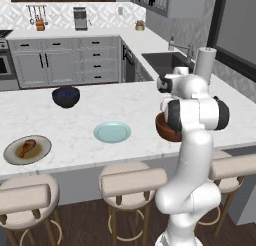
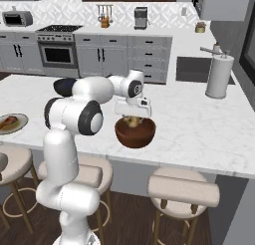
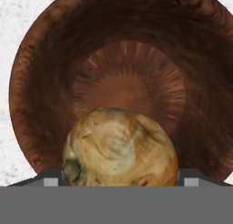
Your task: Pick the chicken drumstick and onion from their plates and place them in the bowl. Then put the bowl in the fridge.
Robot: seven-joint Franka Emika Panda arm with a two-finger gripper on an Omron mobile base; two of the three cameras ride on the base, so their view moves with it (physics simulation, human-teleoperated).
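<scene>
Onion [image 3: 120, 148] could bounce out if you let go too high; could clip bowl [image 3: 123, 86] rim if you drop off-centre. Bowl might slide on bench [image 2: 199, 124] if hand [image 2: 132, 120] bumps it. Hand clenched on onion, fingers only as wide as bulb. Bowl right below hand, onion over its middle. Drumstick [image 1: 27, 148] on plate [image 1: 42, 152], far from hand. You need that next.

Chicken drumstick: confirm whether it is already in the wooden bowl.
No, the chicken drumstick lies on its beige plate, far from the bowl.
</scene>
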